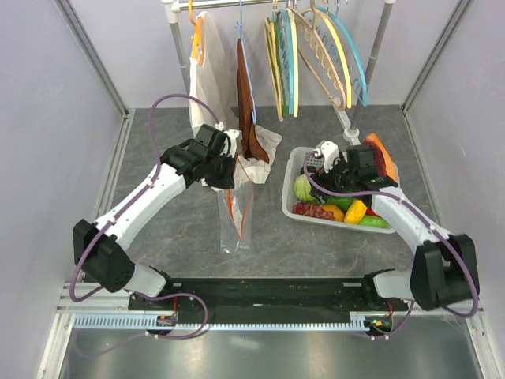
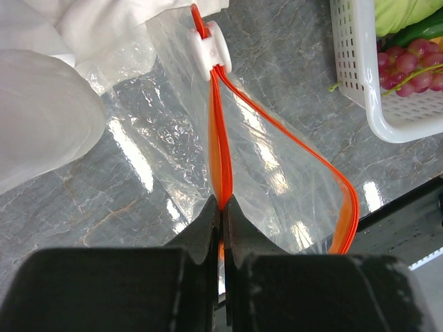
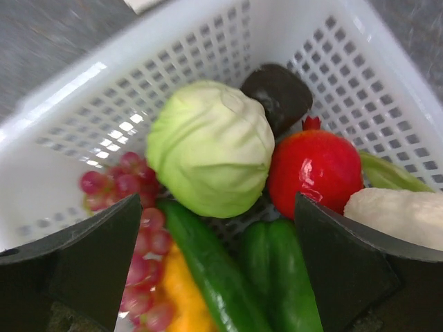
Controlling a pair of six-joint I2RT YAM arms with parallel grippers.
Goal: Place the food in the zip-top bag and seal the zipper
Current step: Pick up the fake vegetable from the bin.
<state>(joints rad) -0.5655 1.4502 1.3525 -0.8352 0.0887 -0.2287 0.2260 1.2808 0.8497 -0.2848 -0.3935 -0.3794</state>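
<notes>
left pincer (image 2: 222,204) nipping zipper (image 2: 220,138), clear only in wrist view, right pincer (image 3: 216,202) wide

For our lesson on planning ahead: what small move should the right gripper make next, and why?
Probably lower onto the cabbage and close: the right gripper hangs open above it in the basket, while the left gripper pinches the bag's orange strip.

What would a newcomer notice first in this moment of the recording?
First, the clear zip-top bag held up mid-table, its orange-red zipper pinched in the shut left gripper. Next, on the right, the white basket of glossy food, where the right gripper gapes wide open over a pale green cabbage and a red pomegranate.
</notes>
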